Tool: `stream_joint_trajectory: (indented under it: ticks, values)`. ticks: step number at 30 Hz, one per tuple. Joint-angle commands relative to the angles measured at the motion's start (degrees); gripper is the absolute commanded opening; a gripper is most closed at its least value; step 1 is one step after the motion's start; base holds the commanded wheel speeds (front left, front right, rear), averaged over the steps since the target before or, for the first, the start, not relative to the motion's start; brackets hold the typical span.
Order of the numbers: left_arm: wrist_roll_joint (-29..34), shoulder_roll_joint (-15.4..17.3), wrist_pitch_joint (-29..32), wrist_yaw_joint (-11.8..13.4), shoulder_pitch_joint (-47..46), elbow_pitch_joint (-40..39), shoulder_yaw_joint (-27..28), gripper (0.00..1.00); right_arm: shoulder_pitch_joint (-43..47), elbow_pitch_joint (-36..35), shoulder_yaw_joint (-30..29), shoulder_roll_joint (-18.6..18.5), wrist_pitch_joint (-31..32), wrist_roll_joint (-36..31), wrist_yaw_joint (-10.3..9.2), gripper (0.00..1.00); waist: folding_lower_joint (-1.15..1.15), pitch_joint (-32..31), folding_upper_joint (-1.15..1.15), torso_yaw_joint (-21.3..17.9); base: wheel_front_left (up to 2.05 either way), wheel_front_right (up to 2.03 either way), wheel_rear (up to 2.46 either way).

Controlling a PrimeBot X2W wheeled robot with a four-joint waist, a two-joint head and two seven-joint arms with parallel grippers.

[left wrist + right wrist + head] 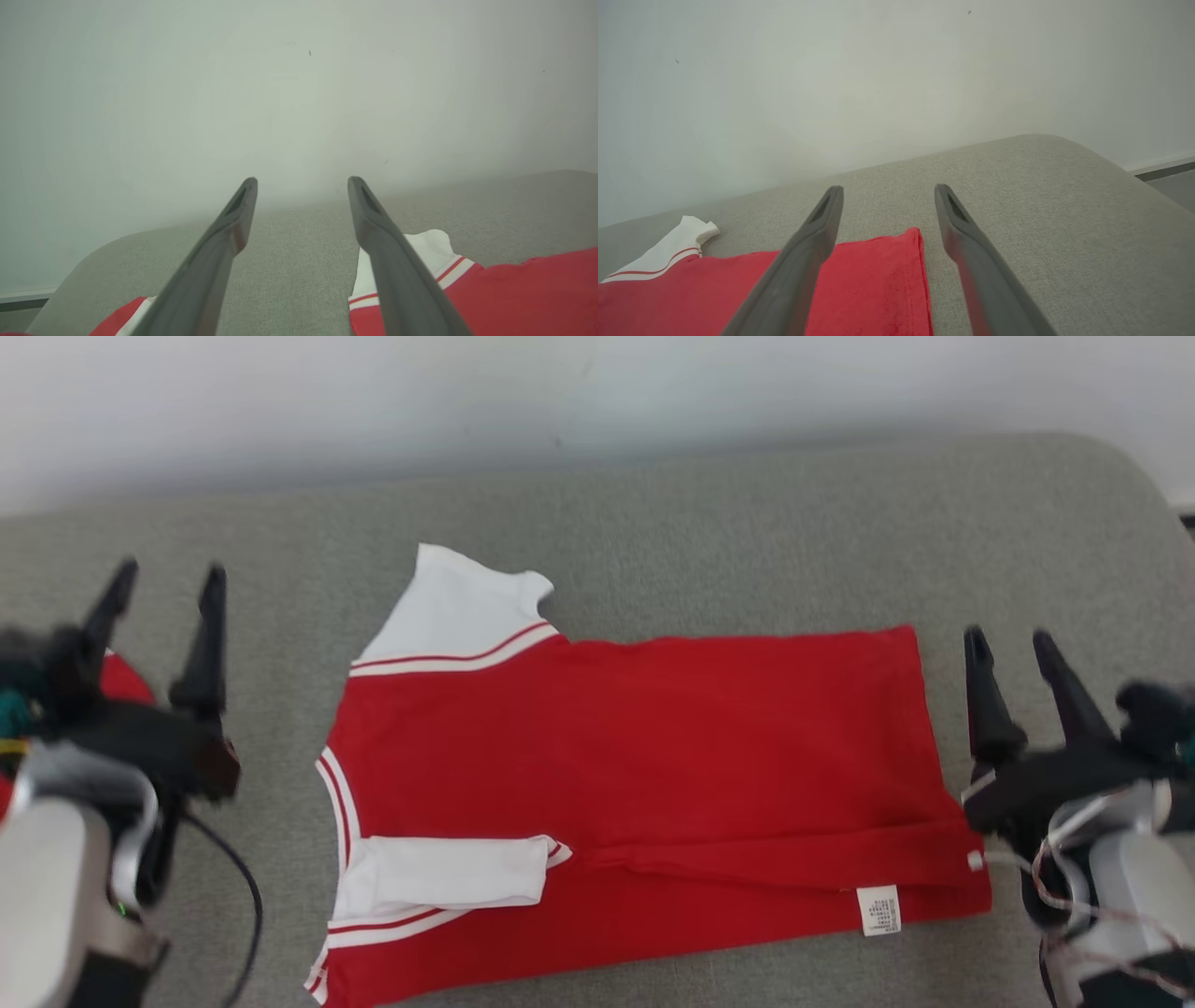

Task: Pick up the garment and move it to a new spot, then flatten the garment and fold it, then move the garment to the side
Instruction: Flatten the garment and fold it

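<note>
Red garment [635, 756] with white sleeves lay spread on grey cushion [747, 523], left gripper [173, 569] beside its collar end, jaws apart, right gripper [1008, 635] beside its hem, jaws apart

Two garments [644, 747], one left hand [171, 567], one right hand [1007, 635].

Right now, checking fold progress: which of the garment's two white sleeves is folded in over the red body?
The near sleeve, lying across the red garment; the far sleeve sticks out onto the grey cushion.
</note>
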Motion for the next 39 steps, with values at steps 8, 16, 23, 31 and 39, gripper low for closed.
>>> stream_joint_trajectory:
  ticks: [8, 16, 23, 31, 39]
  values:
    - [-6.3, 6.3, 8.9, -0.3, -17.8, 8.4, -7.0, 1.0, -16.3, 10.4, 5.1, -0.1, 5.2, -0.3, 0.03, 1.0, -0.01, 12.6, -0.01, -6.3, 0.0, 0.0, 0.0]
    - [-11.6, 9.1, 15.1, -0.3, -26.4, 15.4, -15.9, 1.0, -25.6, 19.1, 10.0, 1.2, 9.1, 1.0, 0.03, 1.0, -0.01, 15.7, -0.01, -9.1, 0.0, 0.0, 0.0]
    - [-14.9, 11.0, 18.3, -0.3, -30.9, 20.0, -22.7, 1.0, -30.6, 24.5, 14.4, 2.8, 11.7, 3.2, 0.03, 1.0, -0.01, 17.2, -0.01, -11.1, 0.0, 0.0, 0.0]
    - [-16.8, 11.7, 19.8, -0.3, -34.2, 24.1, -27.6, 1.0, -33.8, 28.4, 17.2, 4.0, 13.0, 6.1, 0.03, 1.0, -0.01, 18.2, -0.01, -12.4, 0.0, 0.0, 0.0]
    - [-18.8, 11.5, 19.5, -0.3, -37.2, 28.2, -30.9, 1.0, -36.7, 30.9, 19.9, 4.7, 11.9, 8.1, 0.03, 1.0, -0.01, 19.3, -0.01, -13.1, 0.0, 0.0, 0.0]
